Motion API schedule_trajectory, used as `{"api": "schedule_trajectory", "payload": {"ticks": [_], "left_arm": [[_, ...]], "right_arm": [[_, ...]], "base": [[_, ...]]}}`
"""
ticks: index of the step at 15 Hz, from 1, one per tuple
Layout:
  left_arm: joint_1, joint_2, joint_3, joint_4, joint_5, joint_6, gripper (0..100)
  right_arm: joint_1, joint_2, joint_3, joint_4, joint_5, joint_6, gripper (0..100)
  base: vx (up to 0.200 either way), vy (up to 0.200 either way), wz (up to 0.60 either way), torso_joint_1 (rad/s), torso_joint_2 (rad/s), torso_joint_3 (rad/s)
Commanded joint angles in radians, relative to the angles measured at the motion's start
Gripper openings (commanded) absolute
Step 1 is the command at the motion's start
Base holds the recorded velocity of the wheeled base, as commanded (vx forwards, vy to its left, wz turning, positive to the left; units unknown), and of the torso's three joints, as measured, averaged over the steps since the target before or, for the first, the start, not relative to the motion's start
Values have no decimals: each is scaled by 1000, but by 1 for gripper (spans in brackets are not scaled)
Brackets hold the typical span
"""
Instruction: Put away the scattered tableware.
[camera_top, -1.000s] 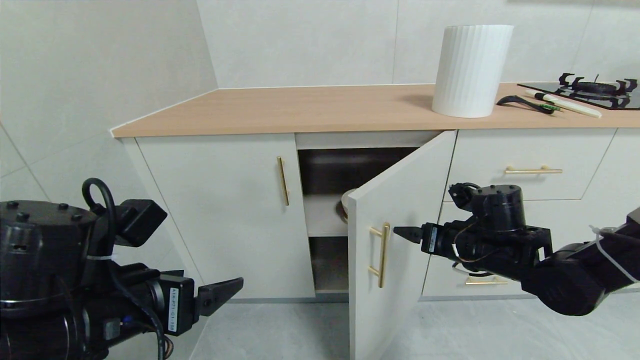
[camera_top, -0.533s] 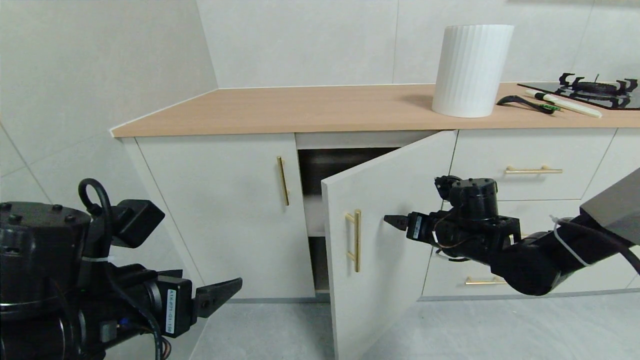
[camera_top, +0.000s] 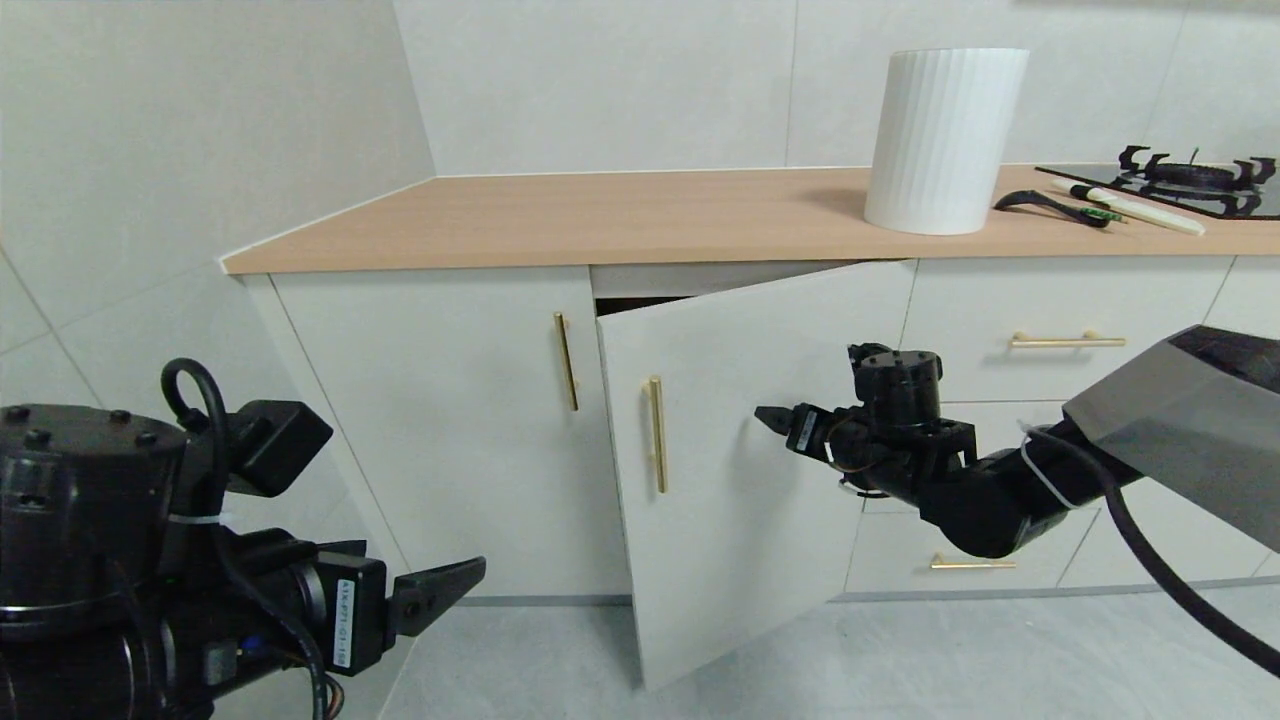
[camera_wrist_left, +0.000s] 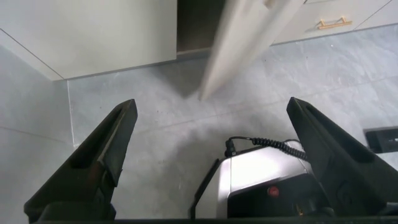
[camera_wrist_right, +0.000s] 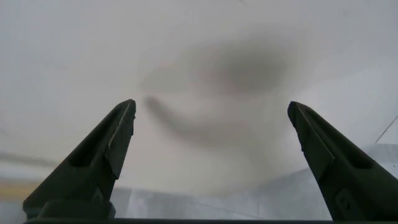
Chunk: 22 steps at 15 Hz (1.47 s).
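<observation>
Dead centre, the cabinet door (camera_top: 740, 470): flat, smooth, matte white, ajar, with a dark sliver of gap along its top edge at twelve o'clock. Slim brass bar handle (camera_top: 656, 434) upright near its nine o'clock edge.

At three o'clock of that door, the right gripper (camera_top: 770, 417): matte black, two tapered wedge-shaped fingers spread apart, nothing between them, tips right up at the white panel. Touching or not, impossible to say.

Down at seven o'clock, the left gripper (camera_wrist_left: 211, 102), same black wedges, also wide apart and empty, hanging low over grey, stone-look floor tiles (camera_wrist_left: 155, 124), well apart from the door.

Up at one o'clock, on the warm wood-grain countertop (camera_top: 600, 215): a tall white ribbed cylinder (camera_top: 943, 140). Just beside it at its three o'clock, the scattered tableware: a curved black utensil (camera_top: 1040, 204) and a long, pale, slim utensil (camera_top: 1135, 209), side by side at the edge of a glossy black hob (camera_top: 1195, 178) with a cast grate.

Below at three o'clock, white drawer fronts with a brass pull (camera_top: 1065, 341).
</observation>
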Motion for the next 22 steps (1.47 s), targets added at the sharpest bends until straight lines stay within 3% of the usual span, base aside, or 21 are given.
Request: {"api": "schedule_trajectory", "payload": {"ticks": [1, 7, 14, 17, 22], "left_arm": [[0, 2, 2, 0, 0, -1, 100], [0, 2, 3, 0, 0, 1, 100], [0, 0, 8, -6, 0, 1, 100], [0, 2, 6, -6, 0, 1, 100], [0, 0, 6, -8, 0, 1, 100]], "right_arm": [[-1, 38, -27, -1, -12, 0, 100], [-3, 55, -47, -2, -30, 11, 100], [-3, 60, -50, -22, -53, 30, 100], [-3, 106, -128, -30, -162, 57, 100], [-3, 135, -180, -31, -220, 62, 100]], "base": [[0, 0, 0, 0, 0, 0], [167, 0, 0, 3, 3, 3], [0, 0, 0, 0, 0, 0], [0, 0, 0, 0, 0, 0], [0, 0, 0, 0, 0, 0]]}}
